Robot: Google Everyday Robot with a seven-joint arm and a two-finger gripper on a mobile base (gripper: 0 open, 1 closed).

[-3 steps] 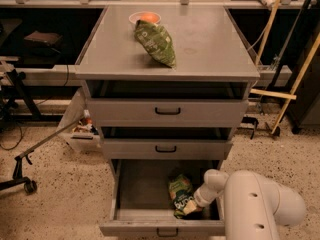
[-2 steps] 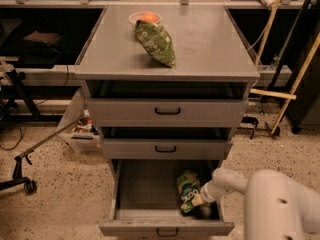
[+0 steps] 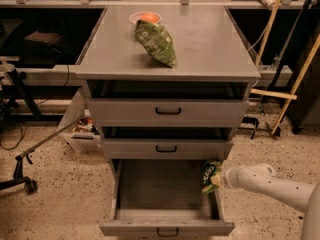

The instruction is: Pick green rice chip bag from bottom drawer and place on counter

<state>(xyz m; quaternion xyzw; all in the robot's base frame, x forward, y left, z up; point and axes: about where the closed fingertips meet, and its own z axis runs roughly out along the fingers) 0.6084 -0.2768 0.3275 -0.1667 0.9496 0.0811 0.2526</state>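
Note:
The green rice chip bag (image 3: 210,174) is held upright at the right side of the open bottom drawer (image 3: 167,227), lifted above its floor near the right wall. My gripper (image 3: 218,180) reaches in from the right on a white arm and is shut on the bag's right edge. The counter (image 3: 200,49) is the grey slab on top of the cabinet, well above the gripper. A longer, darker olive-green bag (image 3: 157,42) lies on the counter.
A small bowl with something orange (image 3: 145,18) sits at the counter's back, behind the olive bag. The top drawer (image 3: 168,112) and middle drawer (image 3: 166,148) are partly open. Wooden poles (image 3: 295,79) lean at the right. A wheeled stand (image 3: 22,176) is at the left.
The bag has been lifted off the drawer floor and carried right and up toward the drawer's right wall. The arm has pulled back to the right.

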